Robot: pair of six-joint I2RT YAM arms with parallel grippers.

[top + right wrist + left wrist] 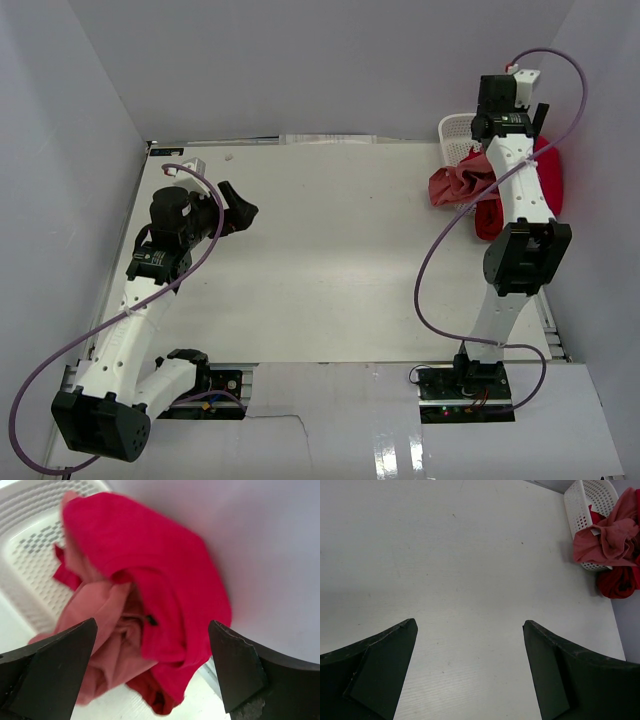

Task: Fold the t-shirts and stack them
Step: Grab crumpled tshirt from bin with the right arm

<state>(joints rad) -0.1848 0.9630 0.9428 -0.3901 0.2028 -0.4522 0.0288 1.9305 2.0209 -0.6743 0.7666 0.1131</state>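
Note:
The t-shirts lie in a heap at the table's far right, spilling out of a white lattice basket [455,130]. The dusty salmon-red one [455,185] hangs over the basket's front. The bright crimson one [548,172] lies against the right wall, and the darker red one [488,220] sits on the table below them. My right gripper [152,624] hovers open above the heap, jaws wide, gripping nothing. Beneath it are the crimson shirt [170,570], slightly blurred, the salmon shirt [100,630] and the dark red one [157,697]. My left gripper [469,622] stands open over bare table at the left [243,208].
The basket [585,500] stands in the far right corner against grey walls on the back, left and right sides. The right arm's forearm [515,180] crosses over the heap. The white tabletop [330,250] stretches between the arms.

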